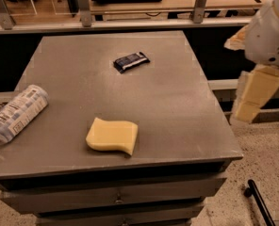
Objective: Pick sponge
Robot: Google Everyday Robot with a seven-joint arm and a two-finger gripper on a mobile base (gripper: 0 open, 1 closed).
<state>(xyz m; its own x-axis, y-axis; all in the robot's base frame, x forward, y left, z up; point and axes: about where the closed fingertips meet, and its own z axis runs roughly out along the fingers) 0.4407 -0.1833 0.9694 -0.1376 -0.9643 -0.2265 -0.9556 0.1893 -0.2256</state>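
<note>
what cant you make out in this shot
- Gripper, in the air right of the table: its arm runs out at the right edge of the camera view.
- Bottle: its lower end is cut off by the left edge.
- Wrapper: print too small to read.
- Sponge: underside hidden against the table.
</note>
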